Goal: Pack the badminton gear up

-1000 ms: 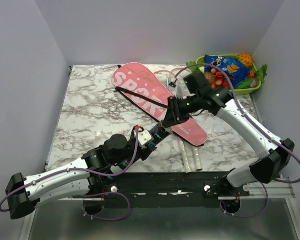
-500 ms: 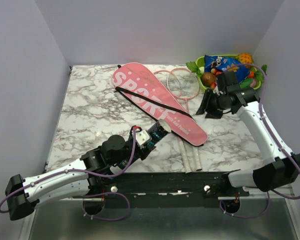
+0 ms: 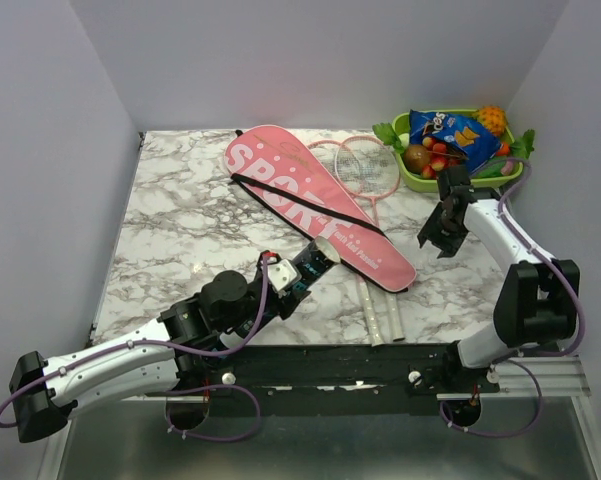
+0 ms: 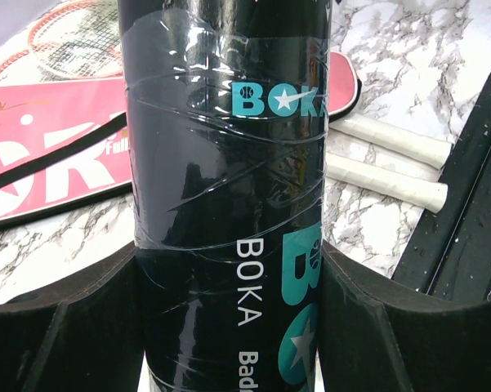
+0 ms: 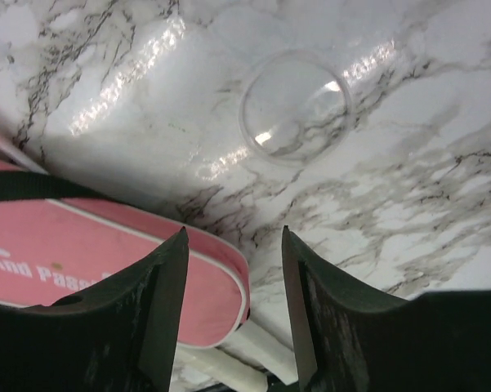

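My left gripper [image 3: 298,276] is shut on the dark tube [image 3: 318,259] with teal "BOKA" lettering and holds it tilted just off the near end of the pink racket bag [image 3: 310,205]. The tube [image 4: 229,163] fills the left wrist view between my fingers. Two pink rackets lie partly under the bag, with their heads [image 3: 365,165] at the back and their white handles [image 3: 380,315] in front. My right gripper [image 3: 432,238] is open and empty above bare marble. A clear round lid [image 5: 294,106] lies on the table just beyond it. No shuttlecocks are in view.
A green tray [image 3: 420,183] of fruit and a snack bag stands at the back right corner, close behind my right arm. Grey walls close in the table on three sides. The black mounting rail runs along the near edge.
My right gripper has drawn back from the bag's near end, rightward across the table to below the green tray. My left gripper has kept the tube in about the same place.
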Controlling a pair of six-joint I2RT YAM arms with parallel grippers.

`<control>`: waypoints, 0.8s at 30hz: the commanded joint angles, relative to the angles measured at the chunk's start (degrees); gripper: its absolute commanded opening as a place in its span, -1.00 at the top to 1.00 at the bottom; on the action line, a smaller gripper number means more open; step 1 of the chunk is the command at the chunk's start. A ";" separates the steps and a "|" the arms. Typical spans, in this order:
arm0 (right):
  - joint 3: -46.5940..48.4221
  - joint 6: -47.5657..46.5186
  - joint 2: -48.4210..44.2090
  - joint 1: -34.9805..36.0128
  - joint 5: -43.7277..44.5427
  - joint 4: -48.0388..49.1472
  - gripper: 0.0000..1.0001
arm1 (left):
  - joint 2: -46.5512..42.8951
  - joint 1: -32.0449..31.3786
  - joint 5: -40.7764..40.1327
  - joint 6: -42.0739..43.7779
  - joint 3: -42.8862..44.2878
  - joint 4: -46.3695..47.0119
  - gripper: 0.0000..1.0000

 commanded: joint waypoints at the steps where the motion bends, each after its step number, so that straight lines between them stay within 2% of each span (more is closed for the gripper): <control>1: 0.79 -2.04 4.37 -0.60 6.85 5.23 -0.15 | -1.35 -0.27 -0.92 -0.79 -2.57 0.61 1.00; 6: 0.19 -3.80 7.02 -1.92 5.99 8.55 -0.10 | -1.53 -0.27 -0.92 -0.88 -2.83 1.05 1.00; 13: 0.71 -4.95 10.62 -2.10 2.57 11.47 0.09 | -1.36 -0.27 -1.18 -0.79 -2.92 1.14 1.00; 24: 0.80 -4.68 14.57 -2.10 2.38 11.56 0.09 | -1.44 -0.27 -1.71 -0.97 -3.01 0.79 1.00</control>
